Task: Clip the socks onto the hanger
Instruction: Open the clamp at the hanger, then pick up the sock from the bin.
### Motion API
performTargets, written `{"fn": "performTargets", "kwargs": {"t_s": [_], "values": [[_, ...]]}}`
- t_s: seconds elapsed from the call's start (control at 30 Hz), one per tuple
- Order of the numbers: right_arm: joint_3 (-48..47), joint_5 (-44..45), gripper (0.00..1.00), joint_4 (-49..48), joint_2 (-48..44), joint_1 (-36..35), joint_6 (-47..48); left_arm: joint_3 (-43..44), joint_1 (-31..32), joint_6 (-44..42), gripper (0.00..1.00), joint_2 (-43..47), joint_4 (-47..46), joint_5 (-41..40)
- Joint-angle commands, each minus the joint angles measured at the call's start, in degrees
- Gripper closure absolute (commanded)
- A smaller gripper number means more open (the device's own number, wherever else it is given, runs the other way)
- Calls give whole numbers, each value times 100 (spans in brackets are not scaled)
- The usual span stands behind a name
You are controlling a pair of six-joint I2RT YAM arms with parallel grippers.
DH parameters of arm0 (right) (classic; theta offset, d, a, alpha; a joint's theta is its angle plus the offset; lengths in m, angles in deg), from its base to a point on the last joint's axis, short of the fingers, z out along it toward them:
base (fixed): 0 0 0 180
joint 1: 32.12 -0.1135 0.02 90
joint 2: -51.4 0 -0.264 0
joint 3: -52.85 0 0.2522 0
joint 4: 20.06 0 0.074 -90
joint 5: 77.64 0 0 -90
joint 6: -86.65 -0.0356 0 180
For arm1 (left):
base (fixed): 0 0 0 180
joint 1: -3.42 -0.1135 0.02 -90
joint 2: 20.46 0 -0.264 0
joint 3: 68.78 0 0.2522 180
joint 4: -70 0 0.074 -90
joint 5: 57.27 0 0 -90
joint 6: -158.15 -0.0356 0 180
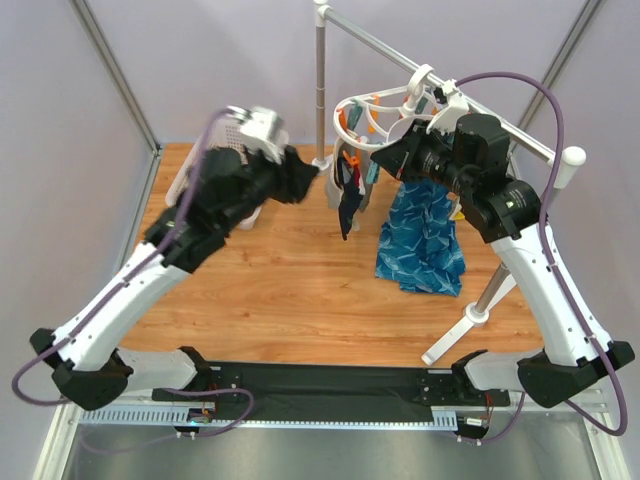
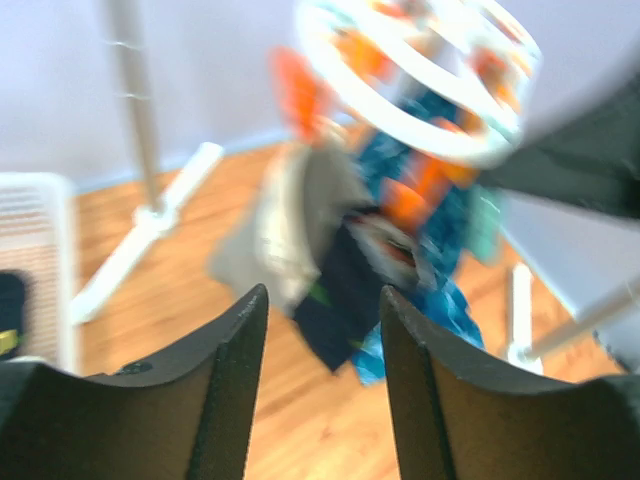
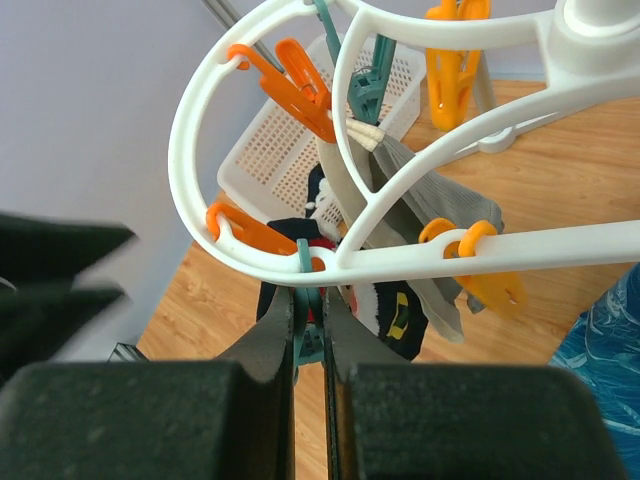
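The white round hanger point(image 1: 385, 112) hangs from the grey rail, with orange and teal pegs. A dark navy sock point(image 1: 347, 208) dangles from it beside a grey sock. My right gripper point(image 1: 384, 158) is at the ring's edge. In the right wrist view it point(image 3: 309, 296) is shut on a teal peg point(image 3: 312, 318) just under the hanger ring point(image 3: 260, 262). The dark sock point(image 3: 392, 312) hangs right behind it. My left gripper point(image 1: 305, 178) is left of the socks, blurred. In the left wrist view it point(image 2: 322, 296) is open and empty, facing the dark sock point(image 2: 340, 292) and the hanger point(image 2: 420, 70).
A bright-blue patterned cloth point(image 1: 422, 235) hangs from the rail stand point(image 1: 320, 90), right of the socks. A white slotted basket point(image 3: 285, 140) stands on the wooden table at the back left, and also shows in the left wrist view point(image 2: 30, 265). The stand's feet point(image 1: 455, 335) rest on the table.
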Motion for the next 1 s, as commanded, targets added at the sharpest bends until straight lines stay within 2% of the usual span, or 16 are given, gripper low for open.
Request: {"fn": "performTargets", "kwargs": {"t_s": [0.0,0.03,0.1,0.13,0.23,0.3,0.33,0.4,0.47,0.5,0.57,0.7,0.77,0.83,0.87,0.97], "values": [[-35,120,100,-8,4,0,68,753,-1062,958,46,204,1384,1265],[70,121,100,-17,-66,0,68,876,-1491,906,46,72,1935,1346],[176,164,100,-43,-154,0,68,1140,-1915,879,47,-104,2613,1461],[255,182,100,-43,-181,0,86,1167,-2457,940,47,-296,2731,1618],[360,174,100,-69,-286,0,95,1001,-3521,1046,50,-796,2776,2357],[352,130,100,-78,-313,9,51,1070,-3876,906,52,-1166,2706,2594],[369,86,100,-87,-322,0,51,1175,-4078,844,52,-1629,2714,2543],[396,59,100,-105,-357,0,16,1483,-4185,451,47,-2332,2600,2315],[405,24,100,-114,-383,0,-2,1930,-4220,203,46,-2835,2730,2060],[413,6,100,-122,-392,9,-2,2123,-4316,141,46,-3334,2819,2085],[431,-3,100,-96,-401,0,-11,2555,-4396,62,45,-3776,2864,2086],[563,-81,100,-184,-375,0,-54,3837,-4615,219,45,-5225,3882,1848],[589,-99,100,-228,-357,0,-72,4006,-4633,264,41,-5447,3840,1551],[616,-125,100,-245,-331,0,-90,3971,-4668,229,39,-5632,3682,1610],[624,-143,100,-263,-322,0,-98,3997,-4669,202,34,-5685,3672,1533],[633,-143,100,-280,-304,-8,-72,3919,-4669,44,34,-5844,3655,1505]]}}
